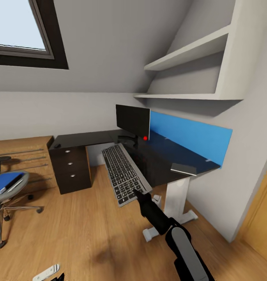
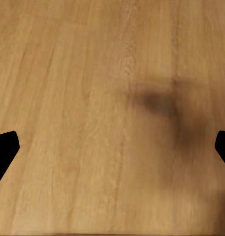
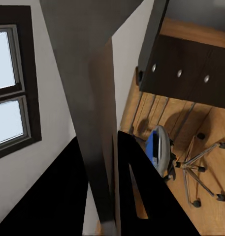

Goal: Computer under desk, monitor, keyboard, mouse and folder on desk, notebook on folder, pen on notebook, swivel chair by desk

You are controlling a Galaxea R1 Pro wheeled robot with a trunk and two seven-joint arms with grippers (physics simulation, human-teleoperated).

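Right now, keyboard point(image 1: 125, 173) clamped in right end effector point(image 1: 138, 192), over desk point(image 1: 164, 156) edge.

1. Even, soft daylight fills the room; the skylight window point(image 1: 20, 29) is the brightest patch, washed out to pale blue-white.
2. The glossy desk point(image 1: 164, 156) top mirrors the blue wall panel point(image 1: 191, 136).
3. A blurred dark shadow smudges the wooden floor point(image 2: 68, 98) in the left wrist view.
4. Straight lines stay straight out to the head view's edges.
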